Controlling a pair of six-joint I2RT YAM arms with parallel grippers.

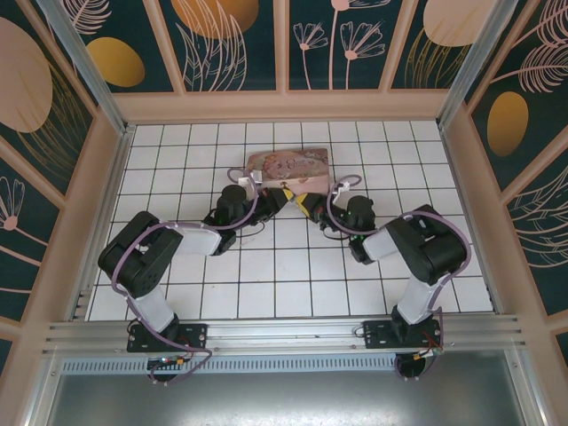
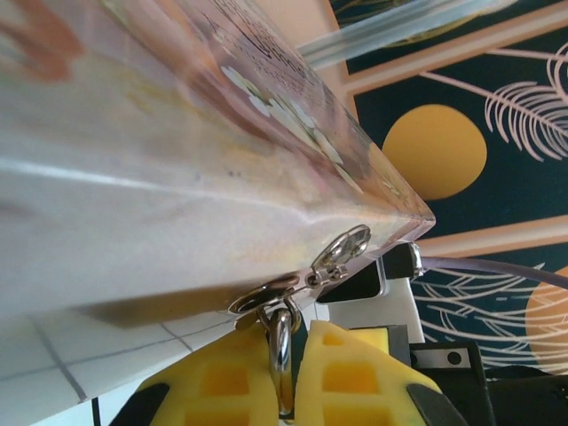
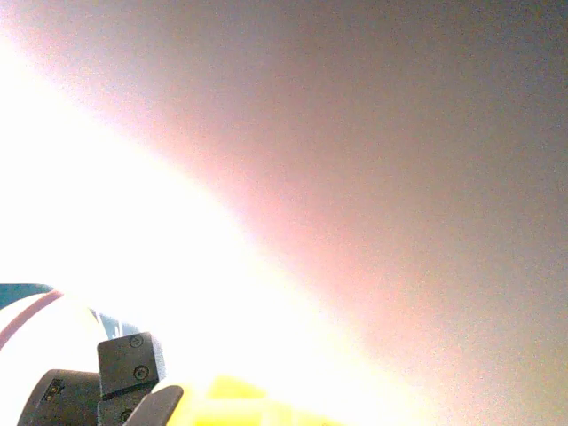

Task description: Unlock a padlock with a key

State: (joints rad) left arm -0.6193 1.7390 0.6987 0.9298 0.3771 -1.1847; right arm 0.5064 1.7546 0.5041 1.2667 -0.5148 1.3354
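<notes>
The left claw (image 2: 286, 351) is pinched narrow on the silvery shackle of the padlock (image 2: 280, 330), which hangs through the hasp (image 2: 339, 251) of the closed pink tin box (image 2: 177, 133). The right claw (image 1: 307, 206) is closed just beside the box front; what it grips I cannot tell. Bare desk (image 1: 177, 293) tiles lie on at least 3 sides of the box.

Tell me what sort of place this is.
Probably a purpose-built robot test booth: white tiled floor, walls with leaf and circle prints, metal mounting rail along the near edge.
</notes>
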